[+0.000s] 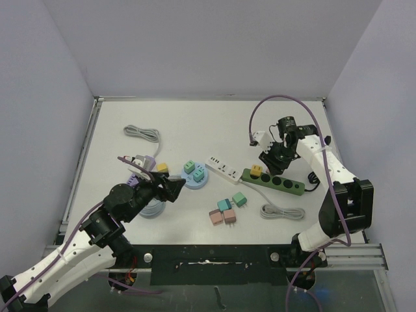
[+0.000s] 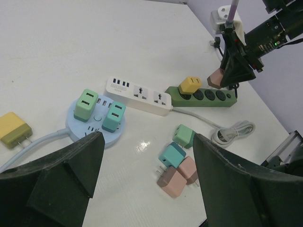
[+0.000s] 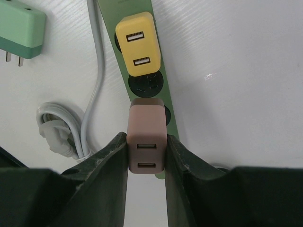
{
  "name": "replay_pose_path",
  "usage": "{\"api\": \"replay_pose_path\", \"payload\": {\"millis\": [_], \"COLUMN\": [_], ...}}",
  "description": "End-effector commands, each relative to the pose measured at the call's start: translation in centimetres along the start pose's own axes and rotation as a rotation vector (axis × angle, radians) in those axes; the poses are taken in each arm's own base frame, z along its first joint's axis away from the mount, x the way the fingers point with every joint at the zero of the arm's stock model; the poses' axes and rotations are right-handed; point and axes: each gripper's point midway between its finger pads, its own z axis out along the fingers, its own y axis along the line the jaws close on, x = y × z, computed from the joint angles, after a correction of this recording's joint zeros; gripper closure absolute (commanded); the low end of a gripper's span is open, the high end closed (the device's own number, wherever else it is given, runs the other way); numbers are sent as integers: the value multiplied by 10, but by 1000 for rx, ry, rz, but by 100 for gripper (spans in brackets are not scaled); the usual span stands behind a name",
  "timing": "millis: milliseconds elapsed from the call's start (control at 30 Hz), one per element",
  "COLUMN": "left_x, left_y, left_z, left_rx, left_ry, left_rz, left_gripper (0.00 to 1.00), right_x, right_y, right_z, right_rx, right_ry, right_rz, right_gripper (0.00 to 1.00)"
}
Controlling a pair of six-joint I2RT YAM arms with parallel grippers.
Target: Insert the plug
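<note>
My right gripper (image 3: 147, 163) is shut on a pink plug (image 3: 146, 139) with two USB ports, held over the green power strip (image 3: 142, 61), above the socket after the empty one. A yellow plug (image 3: 138, 43) sits in the strip's first socket. In the top view the right gripper (image 1: 272, 158) hovers over the green strip (image 1: 283, 182). In the left wrist view the pink plug (image 2: 216, 78) hangs just above the strip (image 2: 208, 96). My left gripper (image 2: 147, 179) is open and empty, near the round blue strip (image 1: 195, 177).
A white power strip (image 1: 224, 169) lies beside the green one. Loose teal, green and pink plugs (image 1: 225, 209) lie at front centre. Two plugs sit in the round blue strip (image 2: 97, 120). A loose yellow plug (image 2: 13, 128) and coiled grey cables (image 1: 282, 212) lie about.
</note>
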Motion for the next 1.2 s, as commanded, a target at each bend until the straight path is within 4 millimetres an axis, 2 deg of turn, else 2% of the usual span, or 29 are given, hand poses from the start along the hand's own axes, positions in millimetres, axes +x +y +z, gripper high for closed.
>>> {"api": "replay_pose_path", "payload": {"millis": [0,200,400,767,1167], "left_x": [-24,-22,-25,-24,-27], "left_y": [-11,-9,-6,-1,2], "left_z": [-2,2,3,2,-2], "left_rx": [27,16,-3,-20,-29], "left_ry": [-60,-56,-56,-70,-98], "left_rz": [3,3,18,25,25], "left_gripper": [26,26,25,25,25], "right_x": [-1,-4,-5,-14,1], "right_y": [-3,-6,-16,-14,-6], "right_z": [3,18,20,28,48], "right_rx": [35,17,43,2,-57], "right_ry": [28,48,28,-22,29], "right_rz": [-70,-118,-154,-199,-185], "right_gripper": [100,100,100,100,100]}}
